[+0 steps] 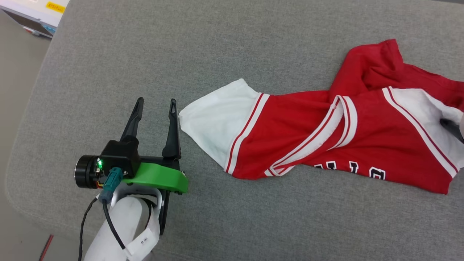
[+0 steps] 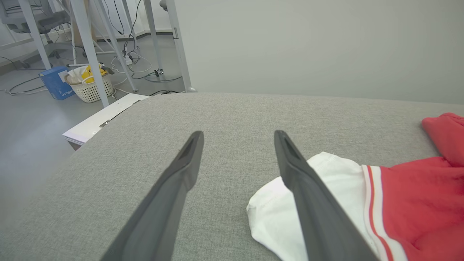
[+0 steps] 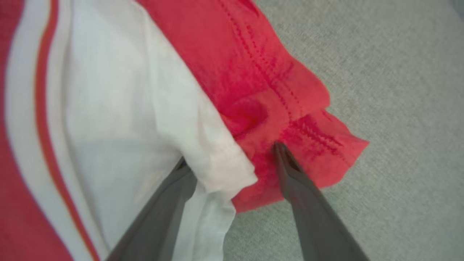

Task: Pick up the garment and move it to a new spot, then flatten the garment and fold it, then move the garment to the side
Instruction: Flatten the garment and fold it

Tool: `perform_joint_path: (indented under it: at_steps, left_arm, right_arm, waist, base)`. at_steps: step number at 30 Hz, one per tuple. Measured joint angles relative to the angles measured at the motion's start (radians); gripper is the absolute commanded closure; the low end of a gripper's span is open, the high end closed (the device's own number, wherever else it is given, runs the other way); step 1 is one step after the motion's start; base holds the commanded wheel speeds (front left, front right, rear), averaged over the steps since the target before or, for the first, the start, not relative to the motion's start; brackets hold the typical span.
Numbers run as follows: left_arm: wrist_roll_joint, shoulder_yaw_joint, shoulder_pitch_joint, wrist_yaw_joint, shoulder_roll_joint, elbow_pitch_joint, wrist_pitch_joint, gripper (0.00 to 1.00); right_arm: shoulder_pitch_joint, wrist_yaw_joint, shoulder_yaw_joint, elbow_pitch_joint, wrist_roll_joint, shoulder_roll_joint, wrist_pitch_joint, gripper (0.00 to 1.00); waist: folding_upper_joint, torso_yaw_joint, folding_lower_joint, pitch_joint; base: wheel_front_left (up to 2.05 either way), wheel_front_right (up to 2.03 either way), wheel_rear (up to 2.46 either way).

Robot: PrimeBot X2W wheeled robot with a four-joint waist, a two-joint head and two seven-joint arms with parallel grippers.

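Grey fabric surface [image 1: 232, 224]; white basket [image 2: 90, 88] (beside blue box [image 2: 54, 82]).

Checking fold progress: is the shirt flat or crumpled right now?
Crumpled. The garment lies twisted on the grey surface, striped trim folded diagonally across its red front.

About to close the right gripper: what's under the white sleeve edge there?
One finger of the open right gripper reaches under the white sleeve of the red jersey; its tip is covered. Red cloth emerges from beneath, lying on the grey padded surface.

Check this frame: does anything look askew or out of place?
The garment lies twisted and bunched on the grey surface: a striped band folds diagonally across the red body, and the lettering is partly hidden. Nothing looks torn.
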Motion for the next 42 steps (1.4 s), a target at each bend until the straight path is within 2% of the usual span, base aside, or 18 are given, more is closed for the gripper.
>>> perform_joint_path:
  at_steps: [4, 5, 6, 13, 19, 24, 30, 35, 42]
  left_arm:
    - [0.04, 0.046, -0.001, -0.038, -0.039, 0.012, 0.0, 0.0]
    - [0.047, 0.058, 0.0, -0.047, -0.045, 0.015, 0.0, 0.0]
    - [0.054, 0.068, 0.0, -0.054, -0.051, 0.017, 0.0, 0.0]
    - [0.102, 0.141, 0.003, -0.095, -0.089, 0.033, 0.0, 0.0]
    - [0.132, 0.178, 0.031, -0.118, -0.114, 0.042, 0.0, 0.0]
    - [0.155, 0.207, 0.076, -0.132, -0.125, 0.047, 0.0, 0.0]
    - [0.165, 0.232, 0.141, -0.146, -0.131, 0.055, 0.0, 0.0]
    - [0.175, 0.242, 0.184, -0.154, -0.138, 0.061, 0.0, 0.0]
    - [0.188, 0.253, 0.209, -0.165, -0.149, 0.063, 0.0, 0.0]
  right_arm:
    - [-0.042, 0.001, 0.029, 0.046, 0.023, 0.005, -0.039, 0.0]
    - [-0.055, 0.001, 0.039, 0.046, 0.026, 0.005, -0.055, 0.22]
    - [-0.067, 0.001, 0.049, 0.047, 0.026, 0.006, -0.072, 1.0]
    - [-0.169, 0.001, 0.079, 0.08, 0.044, 0.063, -0.248, 1.0]
    - [-0.224, 0.001, 0.104, 0.072, 0.051, 0.052, -0.373, 1.0]
    - [-0.2, 0.001, 0.141, 0.015, 0.053, 0.006, -0.479, 1.0]
    - [-0.029, 0.001, 0.148, -0.103, 0.055, -0.036, -0.559, 1.0]
    - [0.18, 0.001, 0.088, -0.155, 0.062, -0.043, -0.602, 1.0]
    - [0.471, 0.001, -0.003, -0.146, 0.064, 0.01, -0.624, 1.0]
  waist:
    - [-0.0001, 0.015, 0.0, 0.027]
    - [0.0, 0.016, 0.0, 0.031]
    - [0.0, 0.016, -0.0001, 0.032]
    - [0.0, -0.003, 0.0001, 0.006]
    - [0.0, -0.021, 0.0, -0.04]
    - [0.0, -0.04, 0.0, -0.087]
    - [0.0, -0.071, 0.0, -0.145]
    - [0.0, -0.11, 0.0, -0.187]
    - [0.0001, -0.162, -0.0001, -0.228]
  base:
    - [0.0, 0.0, 0.0]
    - [0.0, 0.0, 0.0]
    - [0.0, 0.0, 0.0]
    - [0.0, 0.0, 0.0]
    - [0.0, 0.0, 0.0]
    - [0.0, 0.0, 0.0]
    - [0.0, 0.0, 0.0]
    - [0.0, 0.0, 0.0]
    - [0.0, 0.0, 0.0]
